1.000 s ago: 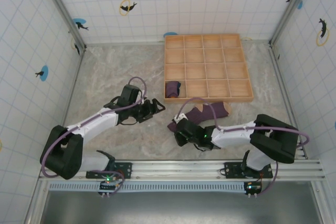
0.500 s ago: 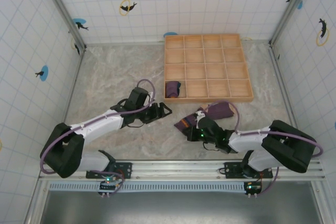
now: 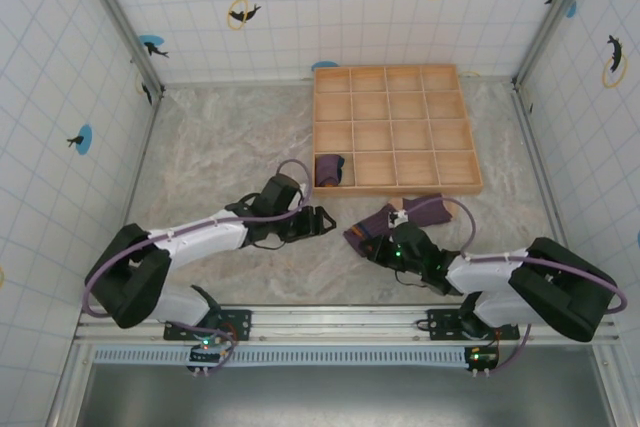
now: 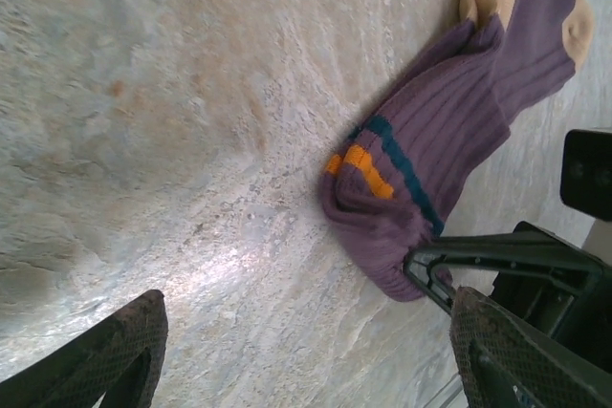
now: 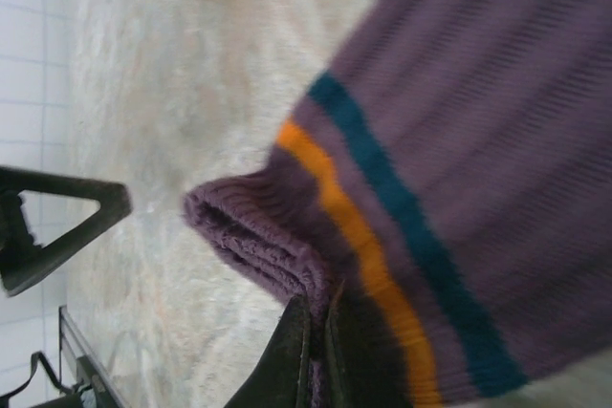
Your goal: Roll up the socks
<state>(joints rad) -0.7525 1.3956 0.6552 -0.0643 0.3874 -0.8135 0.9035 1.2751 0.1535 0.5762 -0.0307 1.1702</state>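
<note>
One purple sock (image 3: pixel 415 214) lies flat on the table in front of the tray, its tan heel (image 4: pixel 497 2) toward the tray. It carries orange and teal stripes (image 5: pixel 382 226) near the cuff. My right gripper (image 3: pixel 376 245) is shut on the folded cuff (image 5: pixel 258 231), with purple fabric pinched between its fingertips (image 5: pixel 320 336). My left gripper (image 3: pixel 319 219) stands open just left of the cuff, and its fingers (image 4: pixel 110 351) straddle bare table. A second sock (image 3: pixel 329 168) sits as a small purple bundle in the tray's near-left compartment.
The wooden grid tray (image 3: pixel 395 75) stands at the back right, its other compartments bare. Tiled walls close in the table on three sides. Open stone-patterned table (image 3: pixel 220 147) spreads to the left and behind the left arm.
My right gripper has moved right, dragging the sock's cuff with it. My left gripper has travelled right and nearer, closing in on the cuff.
</note>
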